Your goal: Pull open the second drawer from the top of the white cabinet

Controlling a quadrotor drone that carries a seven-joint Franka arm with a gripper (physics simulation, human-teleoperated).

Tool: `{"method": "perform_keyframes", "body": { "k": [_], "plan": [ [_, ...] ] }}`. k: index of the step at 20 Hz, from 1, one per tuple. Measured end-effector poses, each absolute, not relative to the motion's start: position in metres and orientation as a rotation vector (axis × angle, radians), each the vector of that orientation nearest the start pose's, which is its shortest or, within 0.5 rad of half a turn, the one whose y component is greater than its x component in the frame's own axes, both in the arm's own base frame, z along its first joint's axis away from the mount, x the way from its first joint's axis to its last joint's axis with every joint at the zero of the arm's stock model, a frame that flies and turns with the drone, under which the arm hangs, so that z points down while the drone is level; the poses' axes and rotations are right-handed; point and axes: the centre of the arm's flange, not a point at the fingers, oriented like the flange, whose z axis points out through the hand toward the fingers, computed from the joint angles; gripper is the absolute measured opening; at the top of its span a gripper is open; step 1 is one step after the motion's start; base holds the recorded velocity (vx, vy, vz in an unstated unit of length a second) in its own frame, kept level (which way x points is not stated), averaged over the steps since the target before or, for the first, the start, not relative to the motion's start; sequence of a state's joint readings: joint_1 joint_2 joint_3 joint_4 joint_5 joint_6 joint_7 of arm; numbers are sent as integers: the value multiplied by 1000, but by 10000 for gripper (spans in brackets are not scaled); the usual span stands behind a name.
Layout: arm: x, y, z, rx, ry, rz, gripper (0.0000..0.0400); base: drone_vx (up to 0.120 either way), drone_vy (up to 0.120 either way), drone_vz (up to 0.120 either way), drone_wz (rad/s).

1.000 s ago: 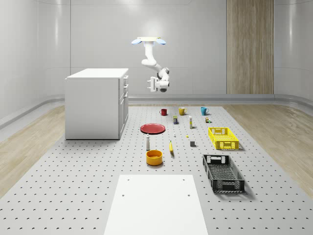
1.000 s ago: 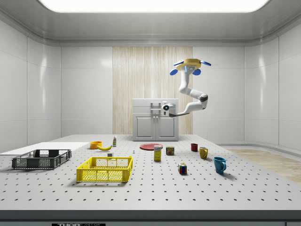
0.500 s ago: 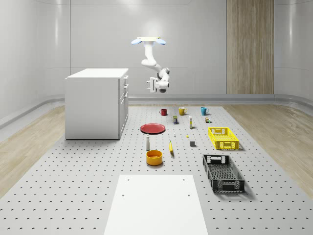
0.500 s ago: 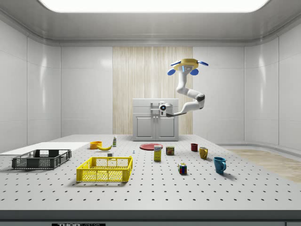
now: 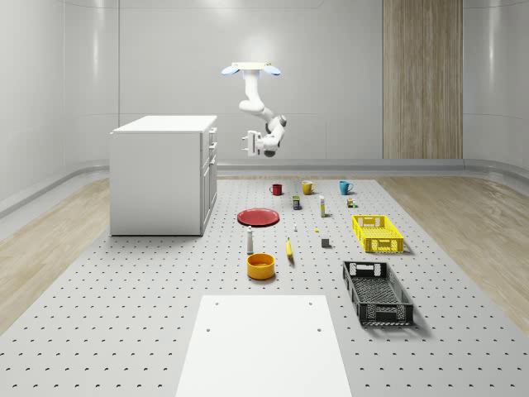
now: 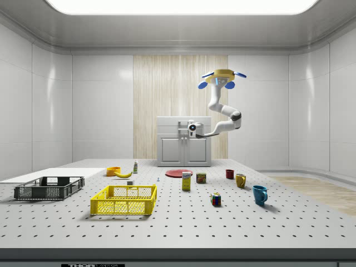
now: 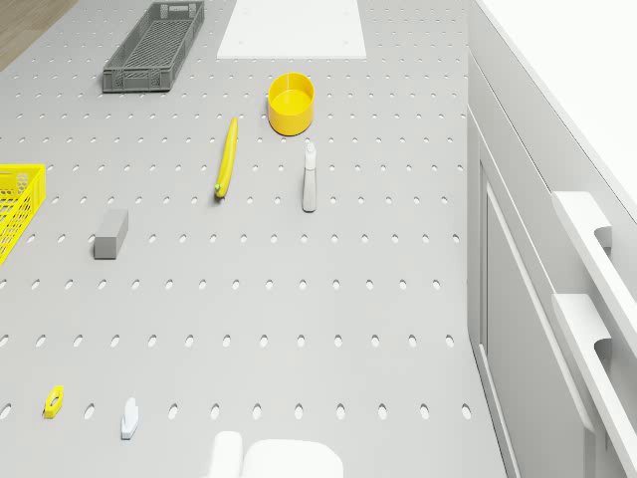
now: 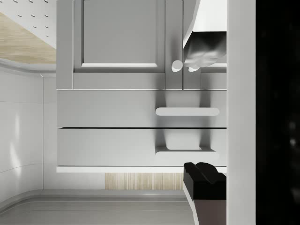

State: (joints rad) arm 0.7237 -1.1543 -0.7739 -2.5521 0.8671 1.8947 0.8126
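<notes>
End effector [image 5: 247, 141] near white cabinet [image 5: 164, 174] front, grip state unclear, holding nothing; level with second drawer's bar handle [image 8: 187, 111] before closing in.

A red plate [image 5: 258, 217] lies on the perforated desk [image 5: 149, 298], with a red mug [image 5: 276, 189], a yellow mug [image 5: 307, 188] and a blue mug [image 5: 345, 187] lined up beyond it at the far side. Nearer, an orange bowl [image 5: 260, 265] sits just beside a banana [image 5: 289, 248] and a small upright bottle [image 5: 250, 241]. To the whole-scene view's right, a yellow crate [image 5: 377, 233] stands beyond a black crate [image 5: 377, 293]. A white sheet [image 5: 263, 346] covers the near edge.
</notes>
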Motion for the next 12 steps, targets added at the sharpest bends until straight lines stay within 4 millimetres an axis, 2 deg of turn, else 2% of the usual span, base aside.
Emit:
{"method": "perform_keyframes", "body": {
  "k": [12],
  "plan": [
    [306, 16, 591, -1483, 612, 613, 300, 0, 0, 0, 0]
  ]
}}
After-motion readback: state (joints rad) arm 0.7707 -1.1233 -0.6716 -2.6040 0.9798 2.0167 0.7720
